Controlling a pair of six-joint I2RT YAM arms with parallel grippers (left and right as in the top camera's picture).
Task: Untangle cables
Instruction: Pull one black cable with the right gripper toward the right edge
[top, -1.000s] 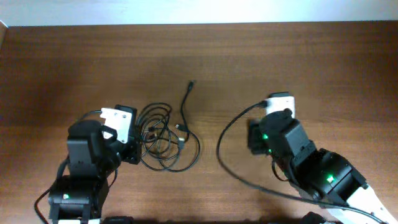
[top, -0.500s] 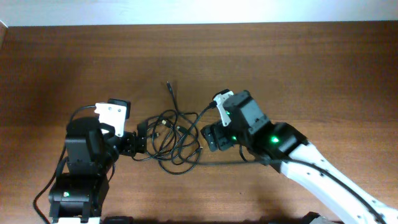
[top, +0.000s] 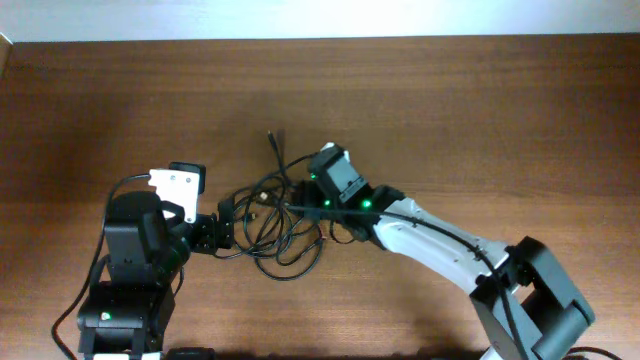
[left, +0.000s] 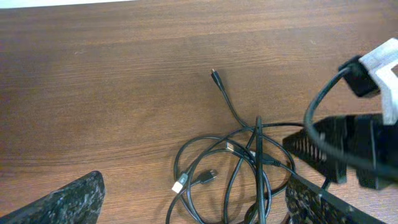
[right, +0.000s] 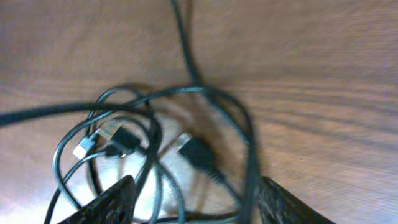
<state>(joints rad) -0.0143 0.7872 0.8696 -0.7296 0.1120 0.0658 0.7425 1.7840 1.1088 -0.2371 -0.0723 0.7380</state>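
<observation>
The cables (top: 277, 222) lie as a loose tangle of thin black loops on the wooden table (top: 480, 110), with one free plug end (top: 272, 136) pointing to the far side. My left gripper (top: 226, 226) stands open at the tangle's left edge. In the left wrist view its fingers (left: 62, 202) are spread wide with cable loops (left: 249, 168) and a small silver plug (left: 179, 185) between them. My right gripper (top: 312, 205) hangs over the tangle's right part. In the right wrist view it (right: 196, 190) is open, straddling several strands and a black plug (right: 196, 151) without clamping them.
The right arm (top: 450, 250) stretches in from the lower right across the table. Its own thicker black wire (left: 323, 118) arcs near the tangle. The left arm's base (top: 130, 290) fills the lower left.
The right arm has swung left from the table's right side onto the tangle. The left gripper has opened at the tangle's edge. The loops shifted slightly.
</observation>
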